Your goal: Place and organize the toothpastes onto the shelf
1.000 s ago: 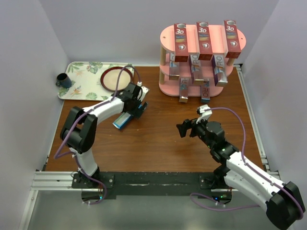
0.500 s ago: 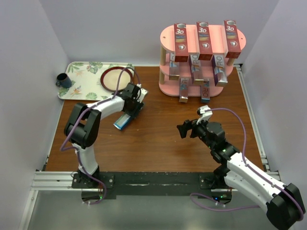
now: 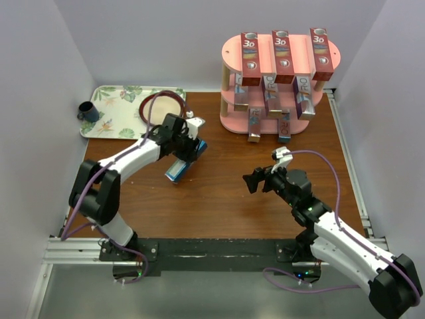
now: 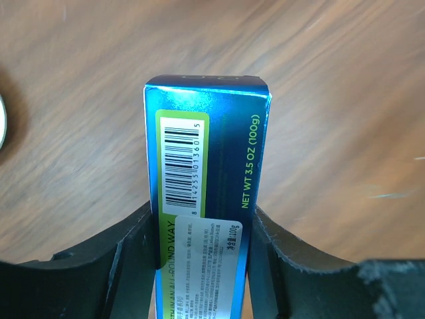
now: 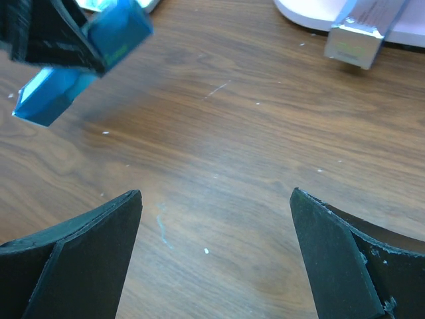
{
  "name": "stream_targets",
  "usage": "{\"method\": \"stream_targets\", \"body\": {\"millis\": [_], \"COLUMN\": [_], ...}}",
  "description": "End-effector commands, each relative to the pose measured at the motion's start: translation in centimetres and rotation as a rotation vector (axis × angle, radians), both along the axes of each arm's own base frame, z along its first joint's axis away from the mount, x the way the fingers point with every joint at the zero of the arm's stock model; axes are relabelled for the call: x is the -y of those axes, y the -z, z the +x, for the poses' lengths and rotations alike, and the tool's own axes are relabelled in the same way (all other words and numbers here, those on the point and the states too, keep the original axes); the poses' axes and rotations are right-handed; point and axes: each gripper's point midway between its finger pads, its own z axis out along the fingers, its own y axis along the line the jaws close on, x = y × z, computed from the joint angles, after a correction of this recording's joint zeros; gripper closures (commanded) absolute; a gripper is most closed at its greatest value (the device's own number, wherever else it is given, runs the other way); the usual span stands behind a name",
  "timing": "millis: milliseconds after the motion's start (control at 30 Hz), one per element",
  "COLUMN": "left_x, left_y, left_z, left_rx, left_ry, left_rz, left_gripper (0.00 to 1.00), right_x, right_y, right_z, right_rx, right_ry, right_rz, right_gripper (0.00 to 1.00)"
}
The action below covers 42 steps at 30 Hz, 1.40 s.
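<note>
Shelf [image 3: 232, 50] stands at the far right of the desk [image 3: 219, 199], pink, three tiers. Its top tier carries three red toothpaste boxes [image 3: 281, 56] laid side by side, their ends pointing toward the arms. The middle tier holds three more boxes [image 3: 272, 100], mostly silver-white. The bottom tier holds two [image 3: 254, 125], and their near ends stick out past the shelf's edge.

The left end effector [image 4: 204, 222] sits to the left of the shelf and a little nearer the arms. It is closed on a blue toothpaste box [image 4: 207, 133], one finger pressed to each long side. The box's barcode face is turned to the wrist camera. Its free end points away from the shelf, toward the near left. Whether that end touches the desk cannot be told.

The right end effector [image 5: 216, 196] is nearer the arms than the shelf, roughly in front of the shelf's left half. Its fingers are spread wide with nothing between them, only bare wood below. The right wrist view also catches the blue box at upper left and the end of one silver box at the shelf's base.

Well to the left of the shelf, against the far edge of the desk, lies a floral tray [image 3: 113, 126]. A red-rimmed plate [image 3: 161, 108] rests on the tray's end nearer the shelf, and a dark cup [image 3: 87, 111] on its far end.
</note>
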Motion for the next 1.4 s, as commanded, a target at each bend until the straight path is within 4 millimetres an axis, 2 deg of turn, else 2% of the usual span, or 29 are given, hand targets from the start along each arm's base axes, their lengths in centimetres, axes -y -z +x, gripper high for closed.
{"method": "stream_targets", "body": {"millis": [0,33,67,133,167,200,233,267,300,333,367,400,433,467,500,533,567,600,633,667,800,933,967,1067,1100,1200,1233,1300,1367], "left_x": [3.2,2.7,3.5,3.0,3.3,2.8,2.7,2.7,2.3,2.0,1.9,1.7,1.5,1.3,1.2,1.0,0.7,0.4,0.2,-0.1,0.1,-0.6,-0.6,-0.7,-0.7,-0.7,-0.8,-0.9,-1.0], "left_y": [-7.7,-8.6,-10.3,-11.8,-12.9,-13.4,-12.7,-15.1,-15.6,-14.8,-17.0,-17.4,-16.6,-18.2,-18.5,-17.8,-19.3,-19.6,-19.0,-20.0,-19.8,-21.5,-21.9,-23.0,-23.3,-23.9,-24.1,-24.4,-24.8], "left_z": [-0.2,0.0,-0.9,-1.4,-2.6,-2.7,-4.2,-4.4,-4.7,-5.5,-6.2,-6.6,-7.0,-7.8,-8.2,-8.3,-9.2,-9.5,-9.3,-10.0,-9.8,-10.2,-10.2,-10.5,-10.5,-10.6,-10.6,-10.6,-10.7], "left_rx": [0.117,0.129,0.145,0.16,0.165,0.175,0.146,0.188,0.2,0.179,0.218,0.226,0.211,0.236,0.239,0.218,0.242,0.245,0.224,0.229,0.23,0.314,0.324,0.358,0.368,0.387,0.393,0.398,0.413], "left_ry": [0.038,0.027,0.057,0.055,0.075,0.065,0.071,0.077,0.069,0.049,0.068,0.066,0.034,0.06,0.063,0.031,0.061,0.063,0.025,0.051,0.036,0.041,0.043,0.066,0.07,0.082,0.083,0.084,0.085], "left_rz": [-0.382,-0.441,-0.567,-0.679,-0.78,-0.826,-0.871,-0.972,-1.015,-1.052,-1.143,-1.183,-1.216,-1.29,-1.322,-1.352,-1.421,-1.455,-1.488,-1.544,-1.55,-1.576,-1.583,-1.599,-1.602,-1.607,-1.613,-1.618,-1.629], "left_gripper": [0.75,0.75,0.75,0.75,0.75,0.75,0.76,0.76,0.76,0.76,0.77,0.78,0.78,0.78,0.78,0.78,0.78,0.78,0.78,0.78,0.79,0.79,0.79,0.79,0.79,0.79,0.79,0.79,0.79], "right_x": [-1.7,-1.9,-2.1,-2.6,-2.9,-3.3,-3.5,-3.6,-3.8,-4.1,-4.3,-4.5,-4.9,-5.1,-5.4,-5.6,-6.0,-6.2,-6.5,-6.8,-7.8,-9.4,-10.5,-12.7,-13.4,-14.6,-14.9,-15.6,-16.6], "right_y": [-0.6,-0.9,-1.1,-1.6,-1.8,-2.2,-2.3,-2.5,-2.9,-3.1,-3.3,-3.9,-4.0,-4.2,-4.8,-4.7,-4.8,-5.2,-5.0,-5.2,-6.6,-7.4,-7.1,-8.9,-8.9,-11.1,-10.7,-11.8,-11.6], "right_z": [-0.9,-0.9,-0.9,-1.2,-1.2,-1.4,-1.5,-1.5,-1.5,-1.8,-1.8,-1.9,-2.1,-2.2,-2.2,-2.3,-2.5,-2.5,-2.5,-2.8,-2.7,-2.6,-2.8,-3.3,-3.1,-3.4,-3.3,-3.5,-3.8], "right_rx": [-0.003,0.005,0.006,0.007,0.01,0.01,0.011,0.013,0.023,0.023,0.025,0.04,0.039,0.037,0.052,0.045,0.04,0.049,0.039,0.038,0.06,0.068,0.031,0.022,0.008,0.008,-0.016,-0.028,-0.072], "right_ry": [-0.07,-0.078,-0.085,-0.107,-0.118,-0.138,-0.149,-0.158,-0.168,-0.188,-0.197,-0.209,-0.232,-0.245,-0.259,-0.27,-0.295,-0.307,-0.319,-0.341,-0.371,-0.399,-0.417,-0.467,-0.473,-0.51,-0.516,-0.545,-0.58], "right_rz": [0.103,0.119,0.134,0.17,0.181,0.198,0.207,0.213,0.226,0.237,0.245,0.262,0.271,0.284,0.296,0.3,0.306,0.32,0.324,0.336,0.383,0.411,0.429,0.511,0.536,0.656,0.669,0.724,0.742], "right_gripper": [0.02,0.02,0.02,0.02,0.02,0.02,0.02,0.02,0.02,0.02,0.02,0.02,0.02,0.02,0.02,0.02,0.02,0.02,0.02,0.02,0.02,0.02,0.02,0.02,0.02,0.02,0.02,0.02,0.02]}}
